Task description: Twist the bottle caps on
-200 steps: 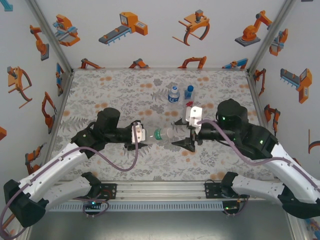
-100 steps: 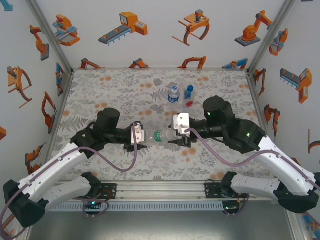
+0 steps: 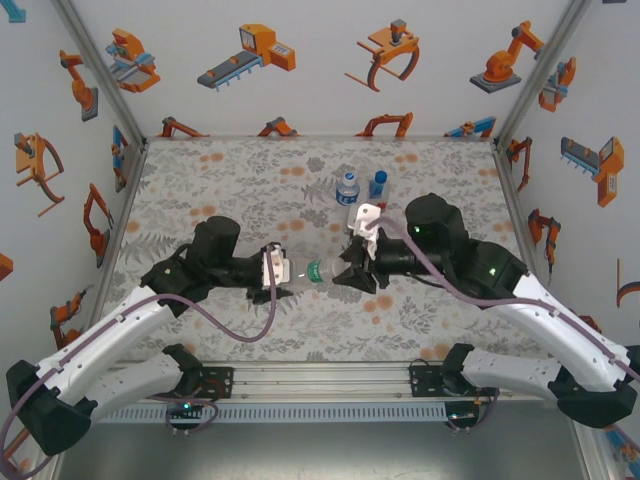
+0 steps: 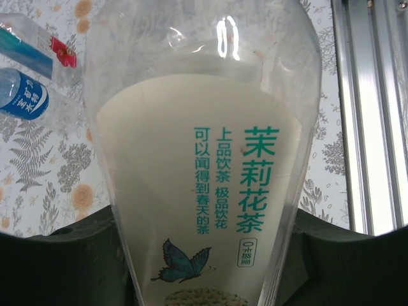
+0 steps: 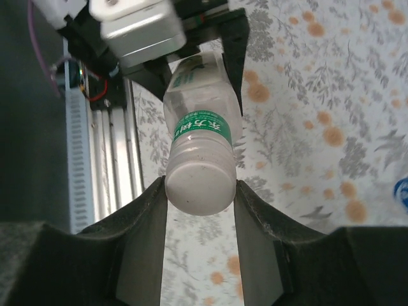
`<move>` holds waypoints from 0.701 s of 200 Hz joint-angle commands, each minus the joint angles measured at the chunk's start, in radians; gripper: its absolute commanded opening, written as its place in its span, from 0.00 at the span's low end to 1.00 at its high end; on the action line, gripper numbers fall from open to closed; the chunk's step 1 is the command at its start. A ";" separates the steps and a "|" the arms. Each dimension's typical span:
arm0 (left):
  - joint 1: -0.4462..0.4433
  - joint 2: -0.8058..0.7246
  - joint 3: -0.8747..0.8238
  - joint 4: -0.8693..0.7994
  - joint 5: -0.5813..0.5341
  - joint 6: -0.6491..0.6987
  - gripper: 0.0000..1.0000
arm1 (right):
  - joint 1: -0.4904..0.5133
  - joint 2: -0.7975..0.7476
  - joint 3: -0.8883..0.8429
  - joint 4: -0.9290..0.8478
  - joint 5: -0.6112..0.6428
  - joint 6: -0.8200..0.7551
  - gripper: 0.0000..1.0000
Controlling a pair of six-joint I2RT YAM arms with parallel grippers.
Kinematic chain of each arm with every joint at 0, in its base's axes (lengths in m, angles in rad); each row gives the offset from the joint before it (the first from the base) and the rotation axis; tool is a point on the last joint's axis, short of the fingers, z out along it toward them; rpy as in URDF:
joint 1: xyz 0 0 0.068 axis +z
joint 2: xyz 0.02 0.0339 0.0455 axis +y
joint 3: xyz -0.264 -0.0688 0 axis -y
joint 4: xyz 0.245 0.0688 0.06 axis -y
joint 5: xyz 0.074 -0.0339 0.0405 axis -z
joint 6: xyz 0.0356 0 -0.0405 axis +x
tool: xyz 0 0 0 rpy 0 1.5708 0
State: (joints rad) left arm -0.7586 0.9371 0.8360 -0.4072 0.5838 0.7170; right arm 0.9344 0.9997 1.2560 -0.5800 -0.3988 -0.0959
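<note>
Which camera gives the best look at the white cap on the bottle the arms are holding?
Right wrist: the white cap faces the lens, between the fingers. Top external shows the bottle small and side-on; left wrist shows its label close up.

The left gripper (image 3: 284,272) and right gripper (image 3: 350,270) hold a clear bottle (image 3: 322,268) level between them above the table (image 3: 200,180).

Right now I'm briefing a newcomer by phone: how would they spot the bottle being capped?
On the flowered table, look midway between the two arms: the bottle is held level, base in the left claw, white cap between the right claw fingers. Unlike the two small bottles standing farther back, it has a green band.
</note>
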 commanded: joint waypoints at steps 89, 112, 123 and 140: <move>-0.003 0.023 -0.018 0.134 -0.022 -0.029 0.00 | -0.002 -0.024 -0.167 0.129 0.411 1.388 0.12; -0.003 0.025 -0.016 0.129 -0.018 -0.027 0.00 | -0.003 -0.033 -0.130 0.102 0.427 1.274 0.36; -0.004 0.024 -0.011 0.117 -0.015 -0.023 0.00 | -0.004 -0.050 -0.109 0.090 0.449 1.187 0.46; -0.003 0.025 -0.003 0.104 -0.009 -0.019 0.00 | -0.005 -0.080 -0.079 0.089 0.466 1.014 0.59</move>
State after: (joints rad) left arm -0.7528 0.9695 0.8074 -0.3428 0.4988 0.6872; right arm 0.9337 0.9565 1.1141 -0.4976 -0.0051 1.1145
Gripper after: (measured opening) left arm 0.549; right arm 0.529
